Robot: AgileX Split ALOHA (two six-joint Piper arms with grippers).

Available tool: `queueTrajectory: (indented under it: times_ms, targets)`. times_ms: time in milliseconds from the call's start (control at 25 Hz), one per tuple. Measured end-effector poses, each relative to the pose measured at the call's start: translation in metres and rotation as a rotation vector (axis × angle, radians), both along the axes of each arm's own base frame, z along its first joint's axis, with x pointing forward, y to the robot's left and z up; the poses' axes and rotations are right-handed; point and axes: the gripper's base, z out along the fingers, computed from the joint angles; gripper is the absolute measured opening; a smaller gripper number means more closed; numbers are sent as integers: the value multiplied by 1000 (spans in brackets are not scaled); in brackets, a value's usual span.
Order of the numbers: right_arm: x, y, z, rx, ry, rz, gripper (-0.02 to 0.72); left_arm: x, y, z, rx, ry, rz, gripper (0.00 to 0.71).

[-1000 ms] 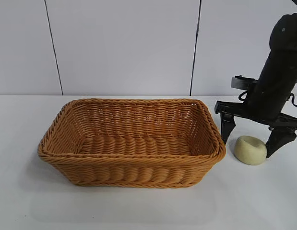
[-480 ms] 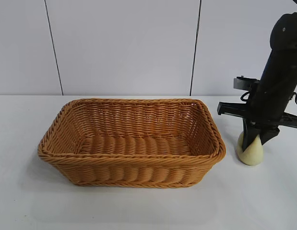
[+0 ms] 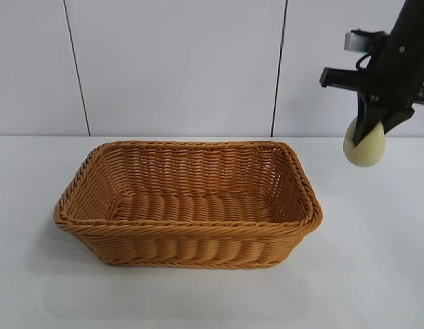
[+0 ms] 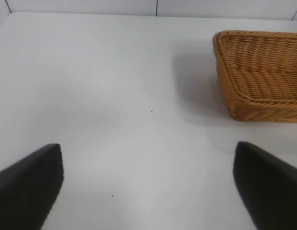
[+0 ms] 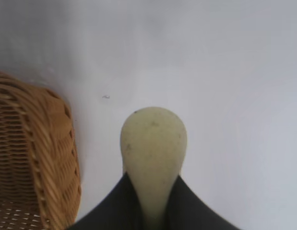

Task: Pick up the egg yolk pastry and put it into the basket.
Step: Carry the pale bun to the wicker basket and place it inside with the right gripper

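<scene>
My right gripper (image 3: 373, 129) is shut on the pale cream-yellow egg yolk pastry (image 3: 366, 148) and holds it in the air, to the right of the basket and above the table. In the right wrist view the pastry (image 5: 153, 143) is held between the dark fingers (image 5: 117, 206). The orange-brown woven basket (image 3: 188, 236) stands on the white table, empty inside; its corner shows in the right wrist view (image 5: 47, 158). My left gripper (image 4: 148, 184) is open and empty over bare table, to one side of the basket (image 4: 263, 72); it is out of the exterior view.
The white table (image 3: 362, 274) stretches round the basket on all sides. A white panelled wall (image 3: 177, 68) stands behind the table.
My right gripper closed on the pastry where it lay on the table, then lifted it well up off the table. The basket has not moved.
</scene>
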Motion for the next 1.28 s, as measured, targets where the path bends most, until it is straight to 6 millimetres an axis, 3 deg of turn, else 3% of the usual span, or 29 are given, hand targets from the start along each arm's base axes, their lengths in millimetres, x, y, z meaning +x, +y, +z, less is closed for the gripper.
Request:
queueTrajectory:
  times_ms: [160,400,680,840,1000,1280]
  targets:
    - [0,15,17,-7,-14,60,39,0,0,0,0,0,0,689]
    - [-5,72,37,5,-84,205,36,0,0,0,0,0,0,689]
    - [-27,137,39,24,-112,359,36,0,0,0,1,0,0,689]
    - [-37,164,39,48,-146,394,36,0,0,0,1,0,0,689]
    - [-40,188,25,61,-145,421,36,0,0,0,1,0,0,689]
    - [-40,228,-24,81,-129,454,36,0,0,0,1,0,0,689]
